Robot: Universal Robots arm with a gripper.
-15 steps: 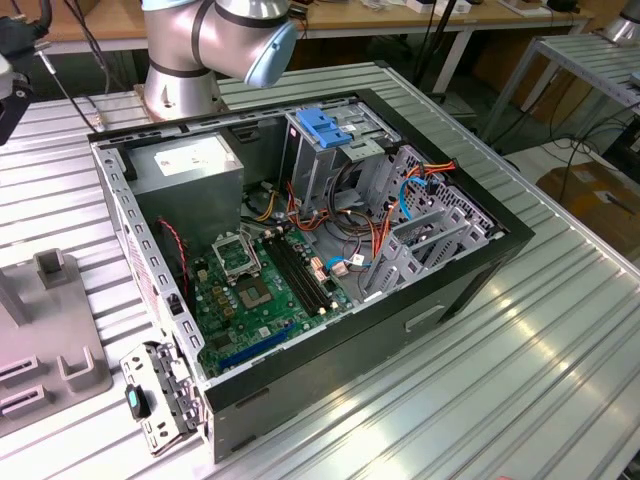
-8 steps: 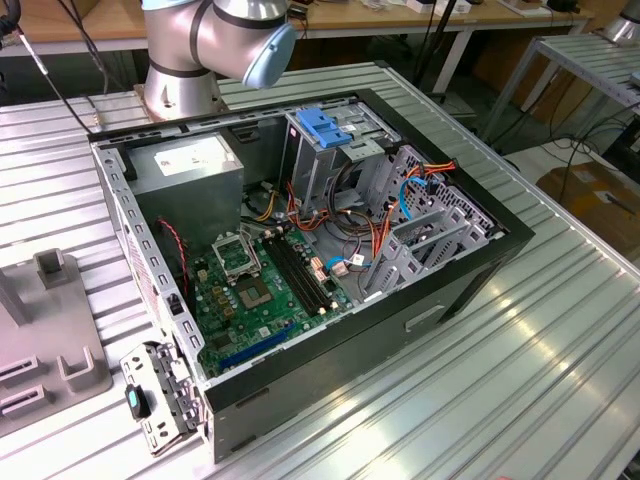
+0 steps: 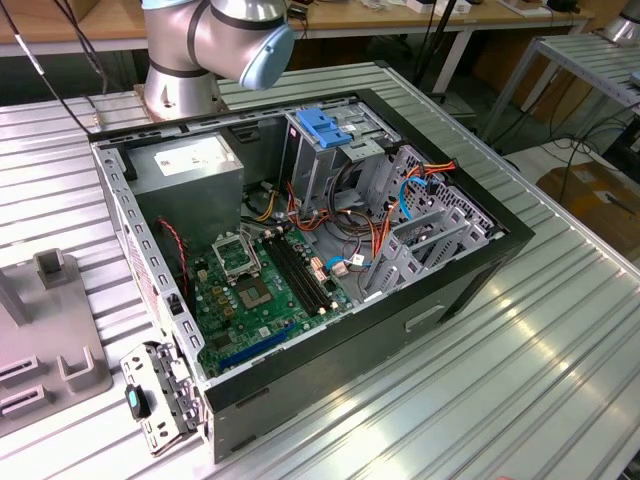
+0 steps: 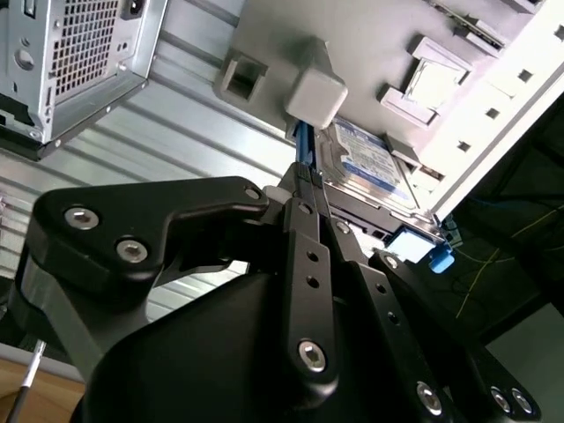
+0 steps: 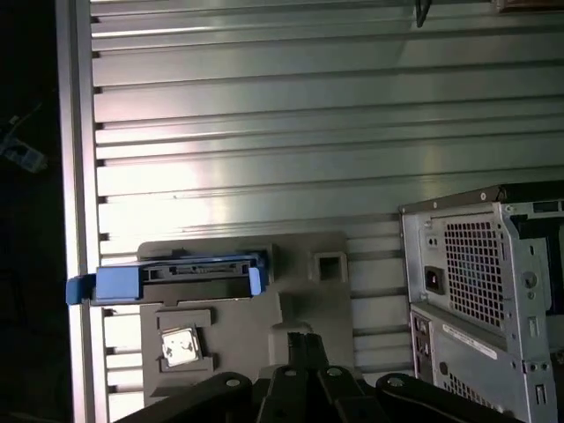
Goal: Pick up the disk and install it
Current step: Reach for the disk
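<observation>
The disk (image 4: 374, 159) stands on edge in a grey fixture (image 4: 264, 35); its white label with a blue band faces the camera in the second wrist view. In the first wrist view the disk (image 5: 176, 277) shows edge-on with its blue rails, held in the same fixture (image 5: 308, 295). My gripper (image 5: 303, 342) hangs over the fixture a little to the side of the disk, apart from it. Its black fingers (image 4: 308, 198) are pressed together with nothing between them.
The open computer case (image 3: 330, 250) lies on the ribbed metal table (image 3: 540, 350), with a drive cage and blue latch (image 3: 325, 125) inside and a grey power-supply box (image 3: 190, 165). The case's rear panel (image 5: 485, 291) stands close beside the fixture. The arm's base (image 3: 180, 70) is behind the case.
</observation>
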